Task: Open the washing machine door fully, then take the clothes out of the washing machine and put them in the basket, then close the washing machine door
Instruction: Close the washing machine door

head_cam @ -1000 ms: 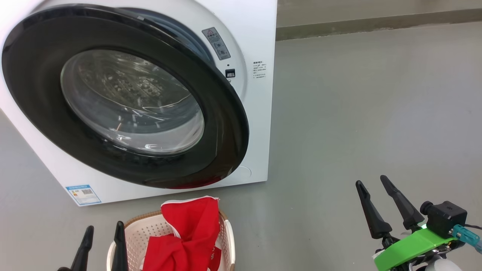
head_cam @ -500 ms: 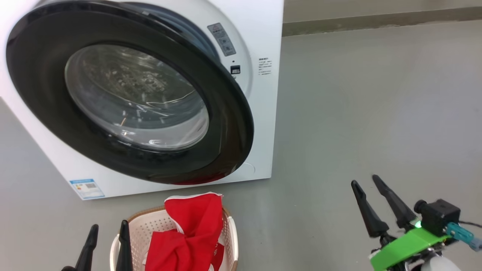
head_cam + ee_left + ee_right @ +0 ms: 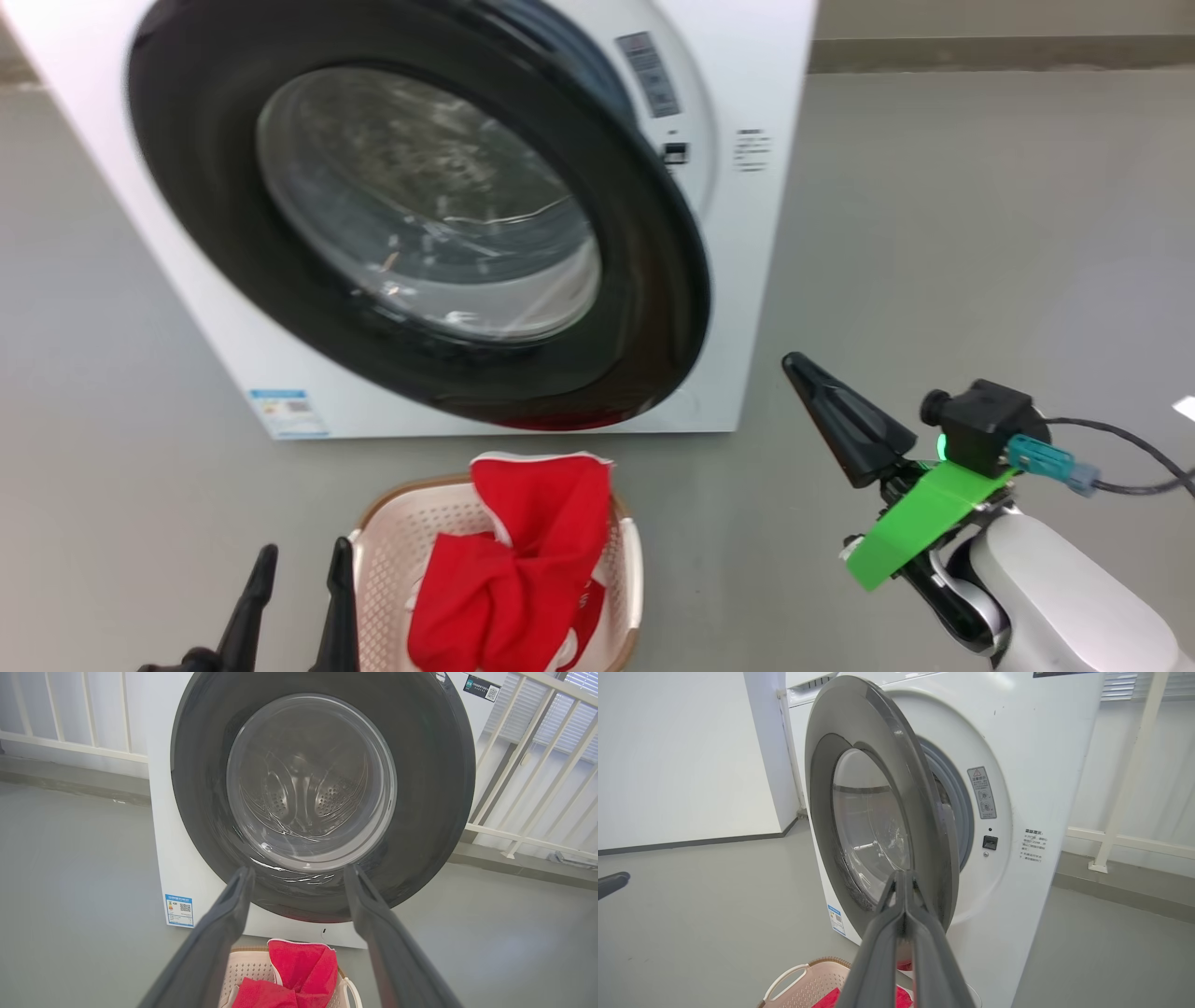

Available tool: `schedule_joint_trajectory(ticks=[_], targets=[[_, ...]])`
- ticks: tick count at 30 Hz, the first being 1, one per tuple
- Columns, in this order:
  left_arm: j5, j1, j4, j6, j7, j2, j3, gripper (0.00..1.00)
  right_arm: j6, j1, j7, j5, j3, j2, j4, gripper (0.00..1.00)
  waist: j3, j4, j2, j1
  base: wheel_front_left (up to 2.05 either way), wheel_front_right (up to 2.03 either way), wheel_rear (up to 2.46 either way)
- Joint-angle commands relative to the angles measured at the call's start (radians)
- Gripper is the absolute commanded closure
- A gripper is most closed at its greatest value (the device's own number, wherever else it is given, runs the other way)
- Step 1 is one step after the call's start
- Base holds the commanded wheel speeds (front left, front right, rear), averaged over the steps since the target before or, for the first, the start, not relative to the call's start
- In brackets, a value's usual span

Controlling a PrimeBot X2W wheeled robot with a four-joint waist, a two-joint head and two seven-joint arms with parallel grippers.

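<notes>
The washing machine [image 3: 756, 233] stands white on the grey floor. Its black-rimmed door [image 3: 429, 205] hangs partly open, swung out from the front [image 3: 868, 812]. Through the door's glass [image 3: 322, 788] the steel drum shows. Red clothes [image 3: 523, 560] lie heaped in the cream basket [image 3: 392, 551] on the floor below the door. My right gripper [image 3: 794, 362] is shut on nothing. It points at the door's lower right edge, tips just short of the rim [image 3: 903, 873]. My left gripper [image 3: 304, 548] is open beside the basket's left side, facing the door [image 3: 299, 869].
A blue energy label [image 3: 285, 411] sits low on the machine's front. A white railing [image 3: 528, 788] runs behind the machine and a white wall panel [image 3: 682, 756] stands on its other side. A cable [image 3: 1120, 457] trails from my right wrist. Open floor lies right of the machine.
The right gripper's fingers have closed together, and it has risen towards the door's lower edge. The head camera has turned, shifting the whole scene rightward. The left gripper stays open.
</notes>
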Motion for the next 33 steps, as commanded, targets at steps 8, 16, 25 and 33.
schedule_joint_trajectory(ticks=[8,16,25,33], targets=[[0.007,-0.081,-0.04,-0.002,0.002,0.013,0.017,0.0,-0.001,-0.14,-0.006,0.059,0.128,-0.044,0.063,1.0,0.074,0.132,0.0,0.0,0.0,0.0,0.0],[0.004,-0.138,-0.039,-0.012,-0.002,0.013,0.003,0.0,-0.001,-0.292,-0.006,0.112,0.21,-0.086,0.165,1.0,0.161,0.183,0.0,0.0,0.0,0.0,0.0],[-0.001,-0.181,-0.025,-0.022,-0.013,0.009,-0.008,0.0,-0.001,-0.429,-0.006,0.141,0.268,-0.111,0.257,1.0,0.234,0.215,0.0,0.0,0.0,0.0,0.0],[-0.002,-0.21,-0.011,-0.031,-0.021,0.005,-0.01,0.0,-0.001,-0.504,-0.006,0.163,0.286,-0.144,0.297,1.0,0.279,0.228,0.0,0.0,0.0,0.0,0.0]])
